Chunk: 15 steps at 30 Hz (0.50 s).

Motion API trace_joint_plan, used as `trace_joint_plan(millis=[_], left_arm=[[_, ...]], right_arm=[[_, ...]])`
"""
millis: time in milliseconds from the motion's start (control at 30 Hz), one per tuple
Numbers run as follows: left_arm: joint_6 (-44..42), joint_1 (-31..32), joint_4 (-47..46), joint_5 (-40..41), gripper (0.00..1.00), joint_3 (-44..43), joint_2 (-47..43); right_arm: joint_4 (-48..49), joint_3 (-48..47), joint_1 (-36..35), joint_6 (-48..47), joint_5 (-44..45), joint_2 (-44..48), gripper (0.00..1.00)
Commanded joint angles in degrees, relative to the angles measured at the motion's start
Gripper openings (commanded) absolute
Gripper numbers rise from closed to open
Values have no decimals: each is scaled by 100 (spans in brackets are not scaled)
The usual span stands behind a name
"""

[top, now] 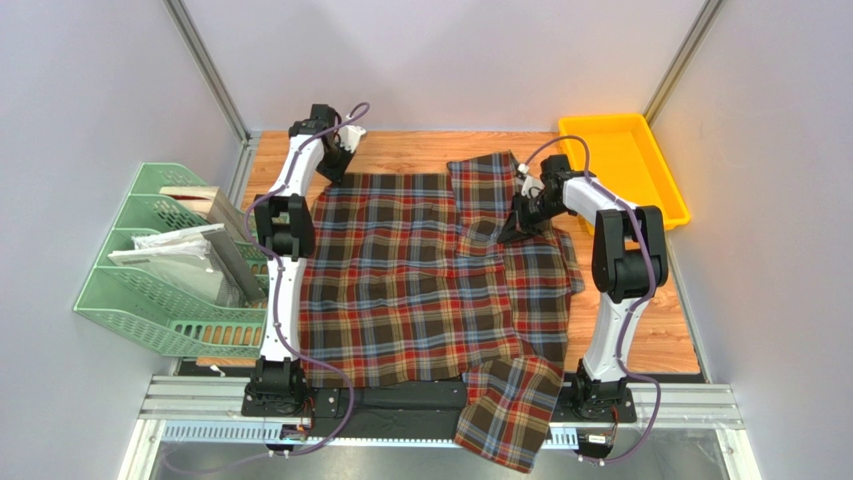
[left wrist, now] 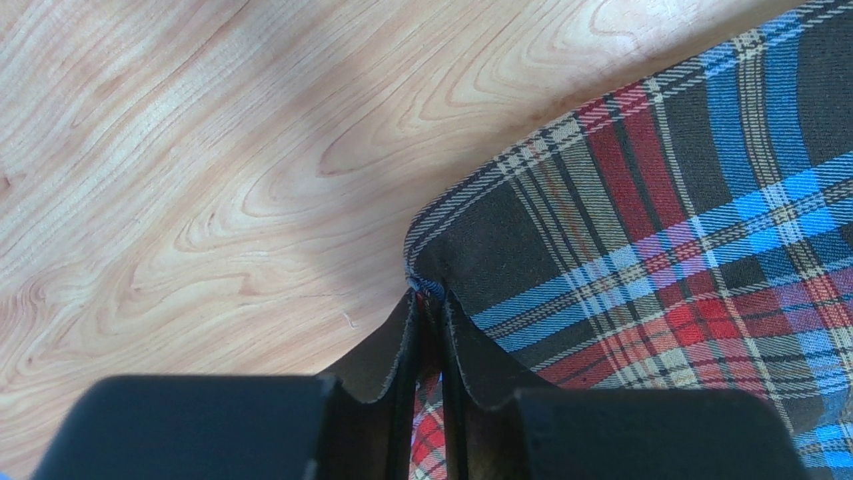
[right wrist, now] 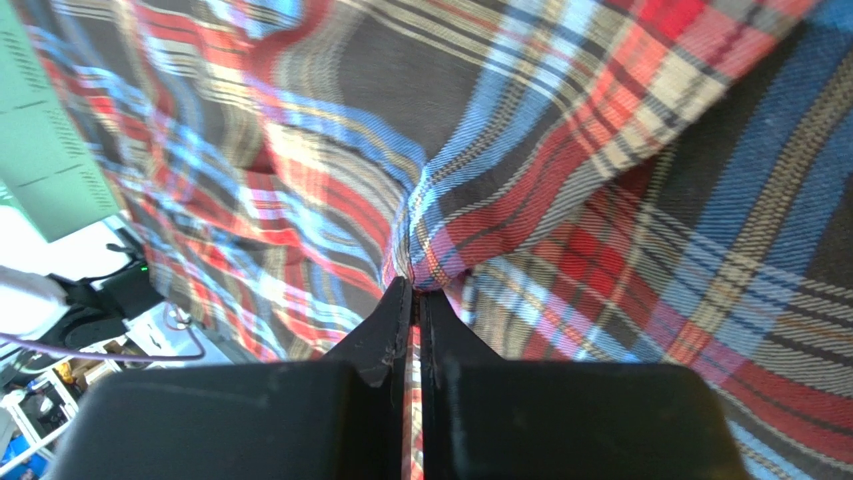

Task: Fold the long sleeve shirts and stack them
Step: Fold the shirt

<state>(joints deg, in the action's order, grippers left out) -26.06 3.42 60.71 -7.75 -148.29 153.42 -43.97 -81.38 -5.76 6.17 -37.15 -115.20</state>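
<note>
**A:** What is the left hand (left wrist: 429,292) doing?

**B:** Its fingers are pressed almost together, pinching the hemmed corner of the plaid shirt (top: 400,280). A sliver of plaid shows between them. Past the fingertips there is the bare wooden tabletop (left wrist: 200,150) on the left and the shirt on the right.

**A:** And the right hand (right wrist: 415,288)?

**B:** Pressed together as well, nipping a raised fold of the same shirt. The cloth puckers right at its tips.

**A:** Any containers?

**B:** A yellow tray (top: 626,165) sits just outward of the right hand. A green rack (top: 150,310) stands outward of the left hand, nearer the arm bases, with flat sheets and a board upright in its slots.

**A:** What does only the top view give you?

**B:** The shirt spread flat between the two hands, with a flap turned over beside the right hand. One sleeve (top: 506,415) hangs over the near edge by the right arm's base. Only the wrist views show the pinches close up, and the left part of the right wrist view is blurred.
</note>
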Motion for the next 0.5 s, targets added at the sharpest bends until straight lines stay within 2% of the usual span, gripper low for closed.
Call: trace_joint_plan(millis=[0, 100, 467], left_arm=[[-136, -17, -373, -130, 15, 798, -583], [-92, -78, -787, -393, 13, 1309, -1041], [-320, -219, -1377, -1044, 8, 2110, -2193]], right_arm=[[143, -422, 92, 103, -468, 699, 0], [125, -562, 154, 235, -758, 1059, 0], [-68, -958, 382, 499, -1383, 2351, 0]])
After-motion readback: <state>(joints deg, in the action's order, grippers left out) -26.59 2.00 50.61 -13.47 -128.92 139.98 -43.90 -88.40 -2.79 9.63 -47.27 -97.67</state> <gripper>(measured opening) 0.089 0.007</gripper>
